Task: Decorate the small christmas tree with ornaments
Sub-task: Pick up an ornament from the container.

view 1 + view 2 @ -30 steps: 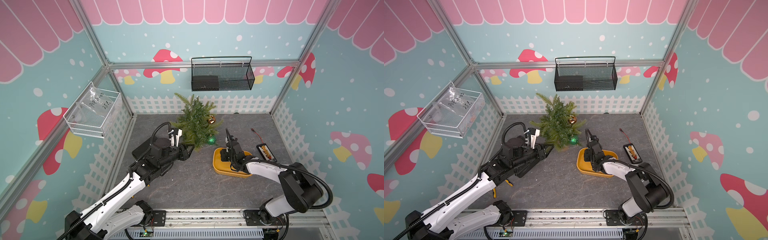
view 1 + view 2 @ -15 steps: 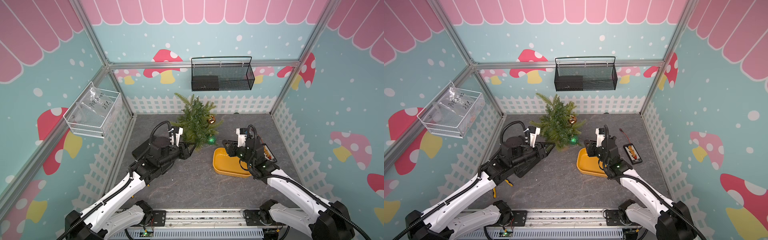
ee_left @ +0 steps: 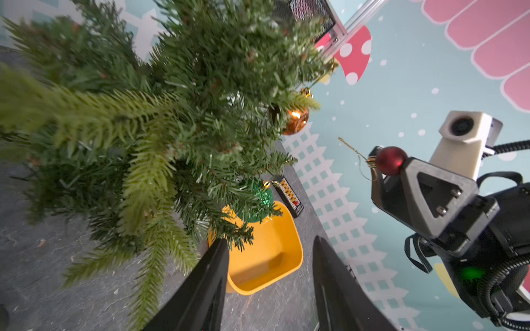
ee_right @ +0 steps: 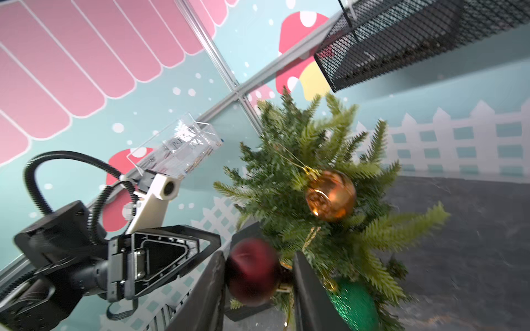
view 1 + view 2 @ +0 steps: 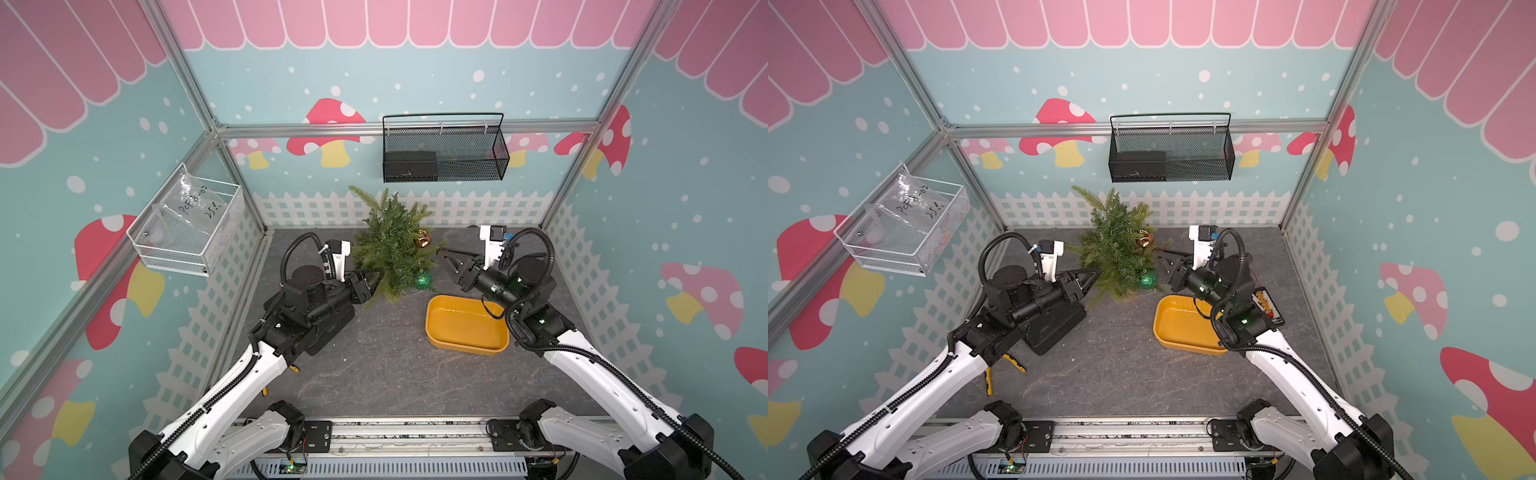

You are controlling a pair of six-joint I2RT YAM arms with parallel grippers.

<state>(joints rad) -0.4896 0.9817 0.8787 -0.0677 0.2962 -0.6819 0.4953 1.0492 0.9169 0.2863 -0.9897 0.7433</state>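
Finds the right gripper (image 5: pixel 441 252) lifted clear of the yellow tray (image 5: pixel 465 332), its station a second ago, and brought up beside the small christmas tree (image 5: pixel 390 245). Confirms jaws closed tight on the small red ball (image 3: pixel 390 161), with the gold hanging loop (image 3: pixel 352 148) free and pointing toward the branches. Notes the tray bare inside in a top view. Records the orange-gold ball (image 5: pixel 424 240) already hung high on the tree's right side and the glittery green ball (image 5: pixel 423 280) hung low on the same side, near the tray. Finds the left gripper (image 5: pixel 376 277) unchanged: about half open, nothing between the jaws, tips at the lowest branches on the opposite side. Cannot tell whether touching. Judges pick-up of the last ornament complete and the hanging step begun. Expects difficulty in slipping so thin a loop over a branch tip, the ball being apart from the needles as yet. Flags risk of knocking the two hung balls loose on approach.
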